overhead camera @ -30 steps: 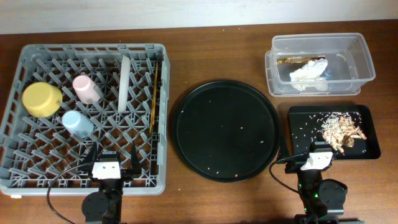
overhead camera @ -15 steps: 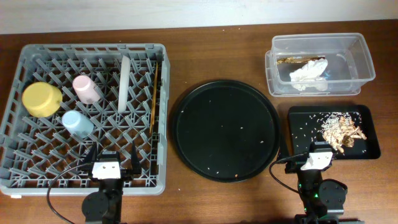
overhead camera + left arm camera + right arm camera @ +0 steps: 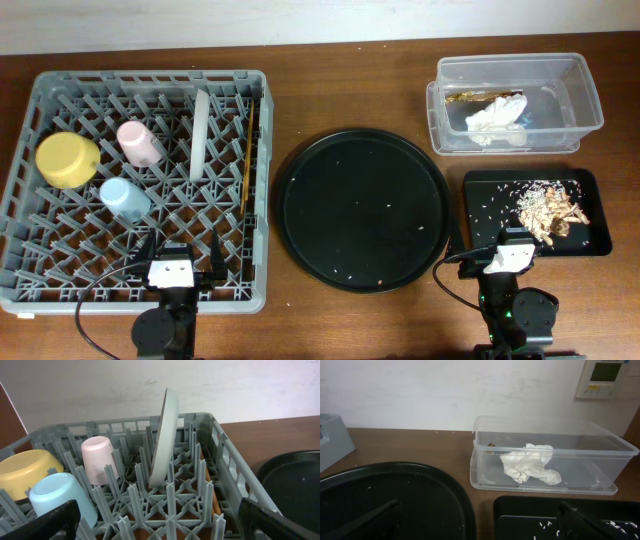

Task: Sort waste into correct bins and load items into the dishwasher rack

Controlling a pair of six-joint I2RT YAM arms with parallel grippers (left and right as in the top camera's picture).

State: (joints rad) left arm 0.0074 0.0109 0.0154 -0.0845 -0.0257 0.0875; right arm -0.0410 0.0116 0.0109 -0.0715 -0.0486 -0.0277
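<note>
The grey dishwasher rack [image 3: 30, 120] holds the yellow bowl [image 3: 67, 159], pink cup [image 3: 138, 142], light-blue cup [image 3: 124, 198], the whitish-green plate [image 3: 200, 134] standing on edge, and the chopsticks [image 3: 247, 155] along its right side. The beige scraps [image 3: 552, 208] lie in the shallow black tray [image 3: 490, 210]. The clear tub [image 3: 580, 95] holds a crumpled white tissue [image 3: 497, 116]. My left gripper [image 3: 182, 262] is open and empty over the rack's front edge, and shows in the left wrist view [image 3: 160, 520]. My right gripper [image 3: 512, 250] is open and empty at the black tray's front edge.
A large round black tray [image 3: 362, 208] with scattered crumbs lies between the rack and the bins. A wall runs along the table's far edge. In the right wrist view the tub [image 3: 600, 460] stands behind the black tray [image 3: 530, 510].
</note>
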